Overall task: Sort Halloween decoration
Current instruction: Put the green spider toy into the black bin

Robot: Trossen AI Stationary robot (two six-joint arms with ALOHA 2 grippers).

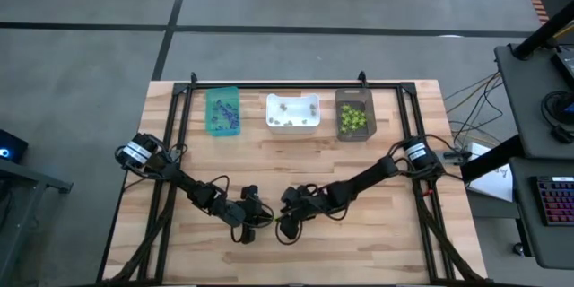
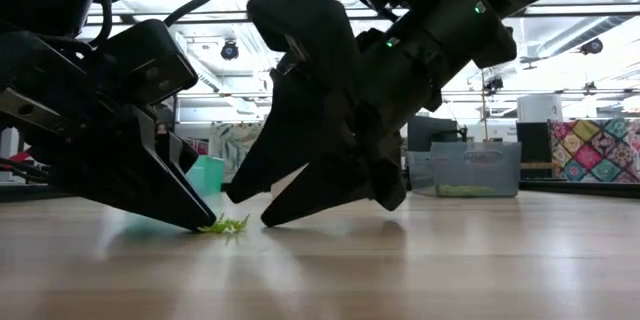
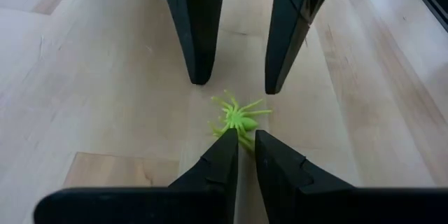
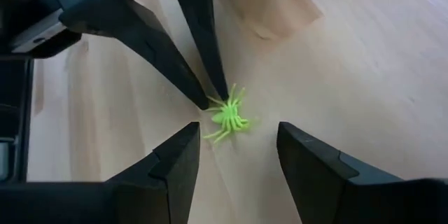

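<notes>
One Halloween decoration, a tiny lime-green plastic spider (image 3: pixel 238 117), lies on the wooden table between my two grippers. My left gripper (image 3: pixel 246 138) is at the spider's near side, its fingers closed to a narrow gap on the spider's legs. My right gripper (image 4: pixel 238 131) faces it from the other side. It is open, slants down, and has one finger on each side of the spider without touching it. The low view shows the spider (image 2: pixel 226 226) flat on the table at the left fingertip. The high view shows a bit of it between the gripper tips. My left gripper has the spider's rear legs (image 3: pixel 243 138) between its two fingertips (image 4: pixel 222 96), only at their free ends. The fingers slant down onto it from the table's left. The spider's body and its other legs lie flat on the table.
Three bins stand in a row at the table's far edge: a teal bin (image 1: pixel 222 110) with purple pieces, a white bin (image 1: pixel 293 112) with pale pieces, and a dark brown bin (image 1: pixel 353 113) with green pieces. A black frame (image 1: pixel 269 85) borders the table.
</notes>
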